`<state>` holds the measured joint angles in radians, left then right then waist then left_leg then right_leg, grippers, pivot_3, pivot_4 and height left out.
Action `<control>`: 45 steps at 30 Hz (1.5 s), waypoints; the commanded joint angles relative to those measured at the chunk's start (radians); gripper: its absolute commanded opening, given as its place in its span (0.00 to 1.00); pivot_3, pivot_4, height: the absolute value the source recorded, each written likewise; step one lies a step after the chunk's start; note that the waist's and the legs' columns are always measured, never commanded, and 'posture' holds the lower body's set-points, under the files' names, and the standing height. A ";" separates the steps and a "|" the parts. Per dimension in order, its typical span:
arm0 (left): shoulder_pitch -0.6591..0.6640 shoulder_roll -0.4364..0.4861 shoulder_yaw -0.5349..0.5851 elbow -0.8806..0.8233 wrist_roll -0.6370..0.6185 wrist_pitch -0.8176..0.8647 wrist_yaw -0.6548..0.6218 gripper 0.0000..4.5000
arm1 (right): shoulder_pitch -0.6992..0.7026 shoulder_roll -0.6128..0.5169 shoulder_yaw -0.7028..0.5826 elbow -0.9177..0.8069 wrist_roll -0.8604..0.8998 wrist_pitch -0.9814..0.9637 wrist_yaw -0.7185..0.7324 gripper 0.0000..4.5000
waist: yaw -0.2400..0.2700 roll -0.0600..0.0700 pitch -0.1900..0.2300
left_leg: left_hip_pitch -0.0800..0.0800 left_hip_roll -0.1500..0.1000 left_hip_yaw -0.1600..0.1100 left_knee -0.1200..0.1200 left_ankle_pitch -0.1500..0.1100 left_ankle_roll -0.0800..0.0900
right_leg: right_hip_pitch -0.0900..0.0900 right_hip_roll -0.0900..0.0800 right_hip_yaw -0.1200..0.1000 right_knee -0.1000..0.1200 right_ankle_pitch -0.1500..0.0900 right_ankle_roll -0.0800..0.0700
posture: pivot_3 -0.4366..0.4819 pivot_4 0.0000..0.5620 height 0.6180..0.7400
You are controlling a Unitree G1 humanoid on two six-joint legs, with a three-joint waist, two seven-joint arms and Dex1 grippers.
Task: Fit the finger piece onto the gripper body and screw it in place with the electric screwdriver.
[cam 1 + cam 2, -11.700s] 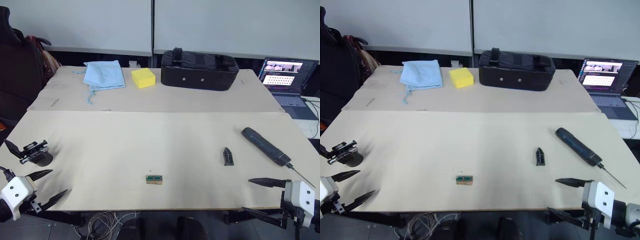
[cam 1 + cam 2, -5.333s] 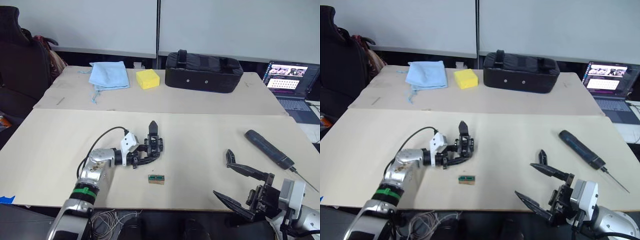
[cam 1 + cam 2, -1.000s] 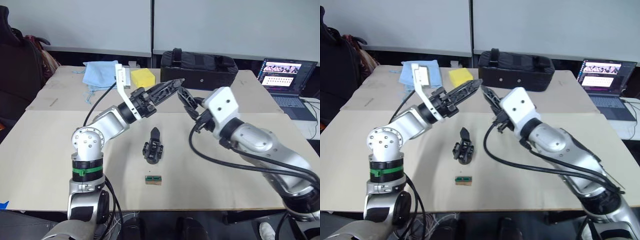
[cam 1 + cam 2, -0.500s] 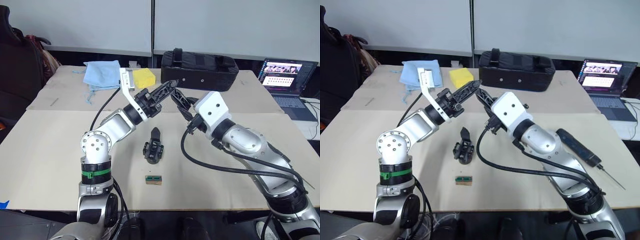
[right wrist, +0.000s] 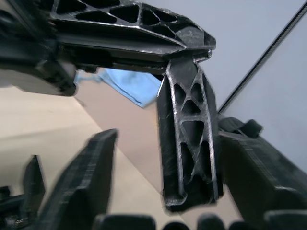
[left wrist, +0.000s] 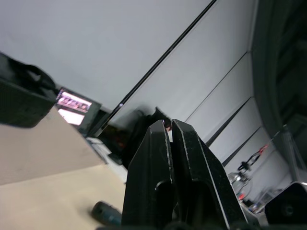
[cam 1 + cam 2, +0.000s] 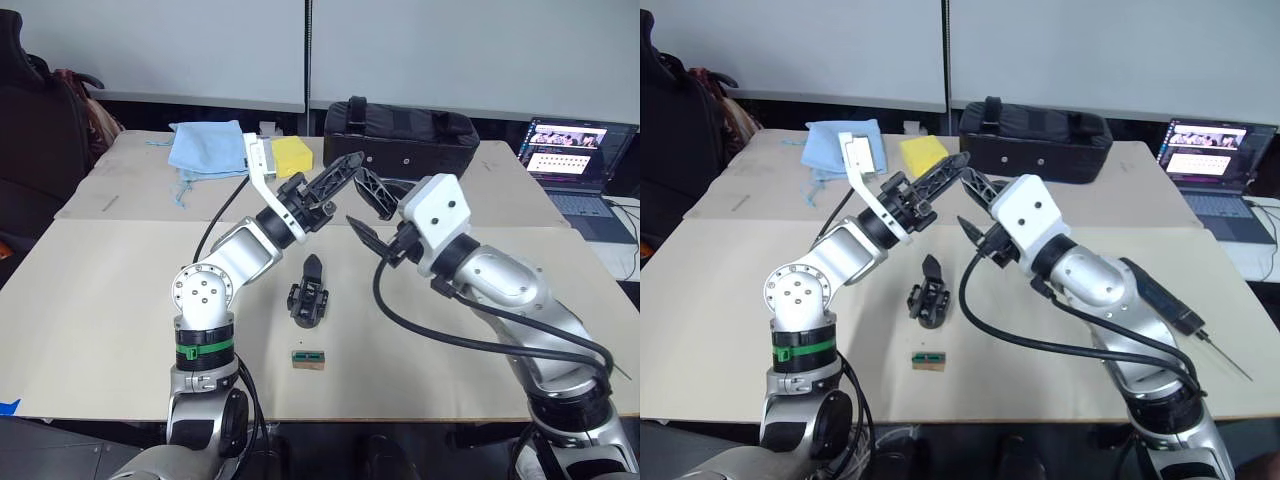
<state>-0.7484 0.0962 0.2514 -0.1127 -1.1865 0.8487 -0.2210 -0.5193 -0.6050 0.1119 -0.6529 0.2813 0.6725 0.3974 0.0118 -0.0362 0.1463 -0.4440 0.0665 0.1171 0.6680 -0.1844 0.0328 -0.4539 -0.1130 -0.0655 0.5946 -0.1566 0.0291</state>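
The gripper body (image 7: 308, 297) lies mid-table with its own finger on its far end. A small block (image 7: 308, 358) lies just before it. The screwdriver (image 7: 1160, 296) lies well to the right.

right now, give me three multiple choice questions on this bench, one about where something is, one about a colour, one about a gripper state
1. Where does the gripper body lie?
A. inside the black case
B. on the front table, just beyond the small green-topped block
C. on the laptop

2. What colour is the sponge on the far table?
A. yellow
B. red
C. white

3. How do the fingers of the left gripper stand?
A. spread wide
B. clamped on the electric screwdriver
C. closed on the finger piece

Answers:
1 B: the gripper body rests on the bare front table, the small green-topped block nearer the robot.
2 A: it is yellow, beside the blue cloth.
3 C: the right wrist view shows the two fingers closed on the finger piece; the electric screwdriver lies on the table by the right arm.
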 commanded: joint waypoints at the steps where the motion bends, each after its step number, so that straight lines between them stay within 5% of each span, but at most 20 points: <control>1: -0.031 0.072 0.046 0.057 -0.020 -0.013 -0.101 0.00 | 0.055 -0.049 -0.146 -0.039 0.100 -0.007 0.108 1.00 | 0.000 0.000 0.000 | 0.000 0.000 0.000 0.000 0.000 0.000 | 0.000 0.000 0.000 0.000 0.000 0.000 | 0.48 0.27 1.00; 8: -0.054 0.365 -0.077 0.159 0.106 0.043 -0.557 0.00 | 0.025 -0.155 -0.364 0.057 0.546 0.276 0.285 1.00 | -0.003 0.000 0.000 | 0.000 0.000 -0.001 0.000 0.000 0.000 | -0.001 0.000 -0.001 0.000 0.000 0.000 | 0.48 0.27 1.00; 15: -0.103 0.510 -0.249 0.141 0.175 0.138 -0.873 0.00 | -0.163 -0.219 -0.277 0.206 0.913 0.690 0.265 1.00 | 0.001 0.001 0.001 | 0.000 0.001 -0.001 -0.001 -0.001 -0.002 | -0.002 -0.001 -0.001 0.000 0.000 -0.002 | 0.48 0.27 1.00; 24: -0.077 0.495 -0.330 0.050 0.226 0.154 -0.955 0.00 | -0.279 -0.012 -0.202 0.287 1.105 0.806 0.014 1.00 | -0.001 0.001 0.001 | -0.002 0.001 -0.002 -0.001 -0.001 -0.001 | -0.003 0.000 -0.001 0.000 0.000 -0.003 | 0.48 0.27 1.00; 33: -0.053 0.492 -0.308 0.032 0.237 0.161 -0.946 0.00 | -0.269 -0.011 -0.166 0.325 1.266 0.782 -0.161 1.00 | 0.000 0.001 0.001 | -0.002 0.001 -0.002 -0.001 -0.001 -0.001 | -0.003 0.000 -0.001 0.000 0.000 -0.002 | 0.48 0.27 1.00; 45: -0.040 0.492 -0.297 0.004 0.239 0.167 -0.937 0.00 | -0.261 -0.038 -0.108 0.342 1.354 0.702 -0.270 0.15 | -0.002 0.001 0.001 | -0.002 0.001 -0.002 -0.001 -0.001 -0.001 | -0.003 0.000 -0.001 0.000 0.000 -0.002 | 0.48 0.27 1.00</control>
<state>-0.7871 0.5781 -0.0558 -0.0705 -0.9455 1.0118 -1.1449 -0.7722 -0.6371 0.0257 -0.3097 1.6191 1.4229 0.1338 0.0095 -0.0353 0.1472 -0.4461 0.0677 0.1154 0.6671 -0.1849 0.0322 -0.4570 -0.1128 -0.0660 0.5947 -0.1568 0.0271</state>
